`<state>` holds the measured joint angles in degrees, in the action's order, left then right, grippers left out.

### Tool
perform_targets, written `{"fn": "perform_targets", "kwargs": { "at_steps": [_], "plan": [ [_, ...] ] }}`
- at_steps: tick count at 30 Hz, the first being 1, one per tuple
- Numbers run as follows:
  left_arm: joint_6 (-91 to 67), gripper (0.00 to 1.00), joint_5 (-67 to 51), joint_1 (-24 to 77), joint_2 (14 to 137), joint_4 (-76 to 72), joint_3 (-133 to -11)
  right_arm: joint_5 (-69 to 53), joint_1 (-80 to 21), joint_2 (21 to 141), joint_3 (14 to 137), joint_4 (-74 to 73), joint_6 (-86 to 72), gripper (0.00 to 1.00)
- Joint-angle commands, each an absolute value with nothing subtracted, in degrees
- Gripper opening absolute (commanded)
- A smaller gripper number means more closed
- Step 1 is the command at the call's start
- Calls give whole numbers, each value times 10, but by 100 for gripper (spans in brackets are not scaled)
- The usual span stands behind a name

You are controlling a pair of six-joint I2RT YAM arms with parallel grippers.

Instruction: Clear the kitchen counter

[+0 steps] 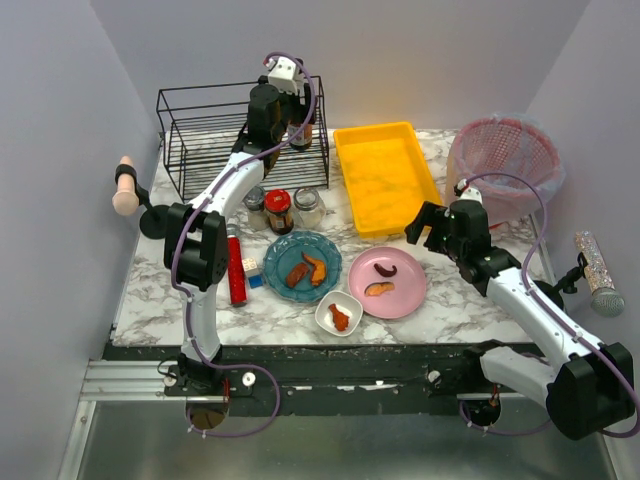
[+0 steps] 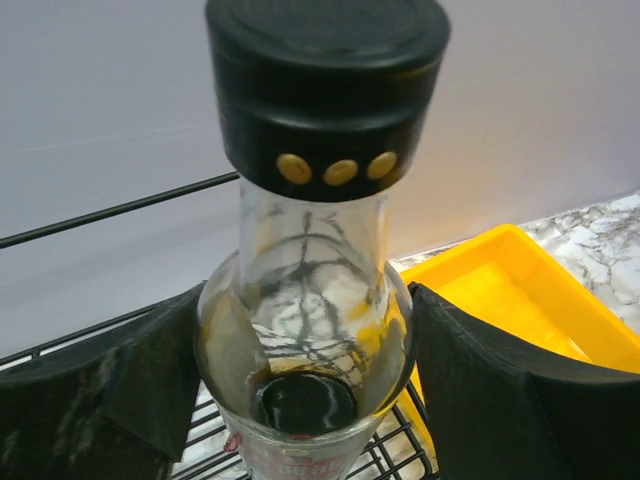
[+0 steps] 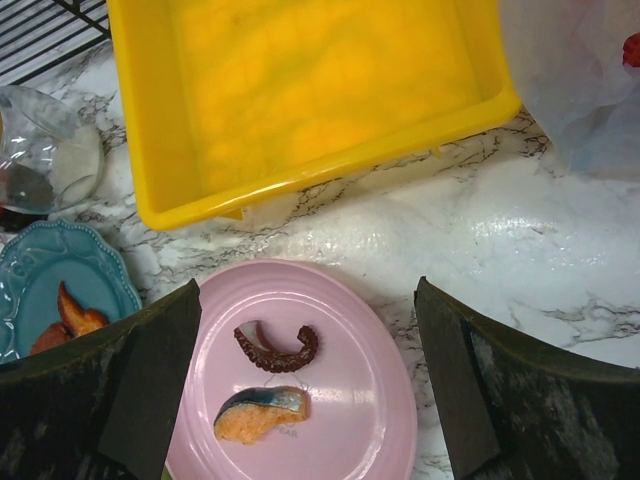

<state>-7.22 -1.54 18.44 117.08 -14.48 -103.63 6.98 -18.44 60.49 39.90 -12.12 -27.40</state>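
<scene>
One step: setting bottle (image 2: 310, 300) in wire rack (image 1: 200, 140), clearing kitchen counter (image 1: 150, 295)
Left gripper (image 2: 305, 350): releasing bottle
Right gripper (image 3: 305, 360): gaping, empty, over pink plate (image 3: 360, 420)
Next: pulling left gripper away from bottle

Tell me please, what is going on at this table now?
The left gripper is opening around a glass bottle with a black cap at the wire rack. The right gripper hangs open above the pink plate, which holds two food pieces. A blue plate, a small white bowl and jars sit on the kitchen counter.
</scene>
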Motion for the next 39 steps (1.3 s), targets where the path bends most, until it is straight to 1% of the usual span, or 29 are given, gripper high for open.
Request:
{"fn": "perform_targets", "kwargs": {
  "at_steps": [1, 2, 4, 10, 15, 26, 31, 33, 36, 39],
  "plan": [
    [-85, 90, -33, 183, 1161, -161, -1056, 63, -187, 603, 388, -132, -273, 96],
    [-86, 92, -33, 183, 1161, -161, -1056, 63, -187, 604, 388, -132, -273, 96],
    [-87, 99, -33, 183, 1161, -160, -1056, 63, -187, 604, 388, -132, -273, 96],
    [-91, 99, -35, 183, 1158, -151, -1056, 62, -187, 603, 388, -134, -272, 96],
    [-98, 99, -31, 181, 1129, -123, -1042, 62, -187, 601, 387, -134, -273, 96],
    [-117, 99, -61, 179, 1030, -106, -936, 57, -186, 603, 391, -136, -272, 96],
    [-132, 99, -69, 179, 993, -55, -906, 54, -187, 607, 390, -134, -274, 96],
    [-145, 99, -81, 180, 968, -43, -877, 54, -187, 612, 392, -134, -276, 96],
    [-170, 99, -98, 184, 910, -51, -802, 52, -187, 616, 395, -134, -272, 96],
    [-183, 99, -79, 201, 850, -36, -725, 53, -187, 620, 401, -134, -265, 96]
  ]
}}
